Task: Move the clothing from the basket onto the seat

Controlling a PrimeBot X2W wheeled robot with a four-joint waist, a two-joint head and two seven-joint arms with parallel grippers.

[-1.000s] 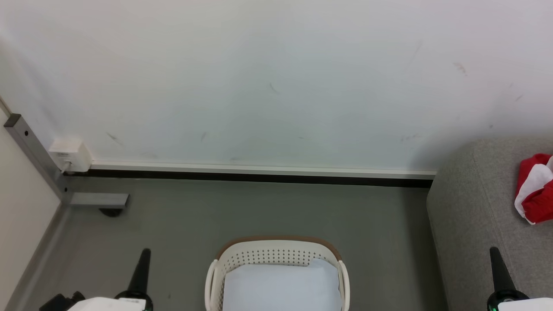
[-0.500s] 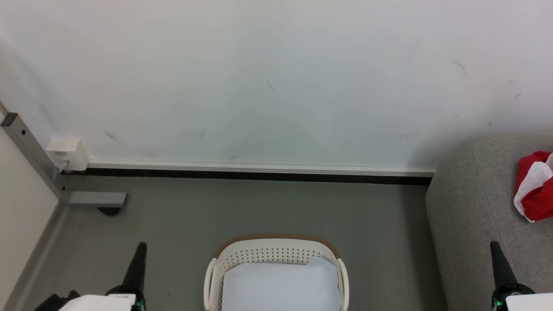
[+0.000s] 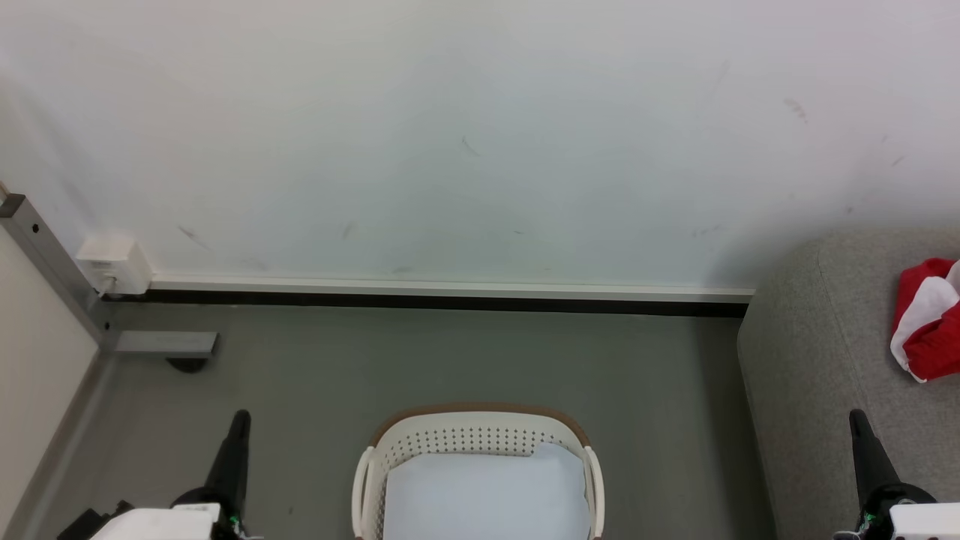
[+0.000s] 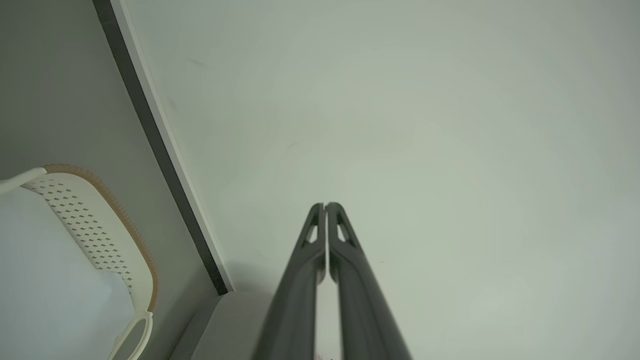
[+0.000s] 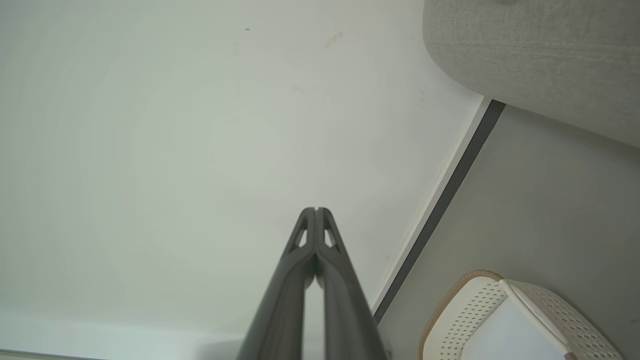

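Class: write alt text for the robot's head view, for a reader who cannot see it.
A brown-rimmed cream laundry basket stands on the grey floor before a white wall, a pale sheet showing inside it. Red-and-white clothing lies on the grey seat at the right. The left gripper and right gripper, both shut, point up from the lower corners.

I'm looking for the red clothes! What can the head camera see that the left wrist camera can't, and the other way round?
Head camera extras: the red and white clothes lying on the grey sofa, the right tool, and a small white box on the wall. Left wrist camera extra: a close look at the left tool, its two fingers pressed together with nothing between them. Both: the basket with its pale sheet, the grey floor, the white wall.
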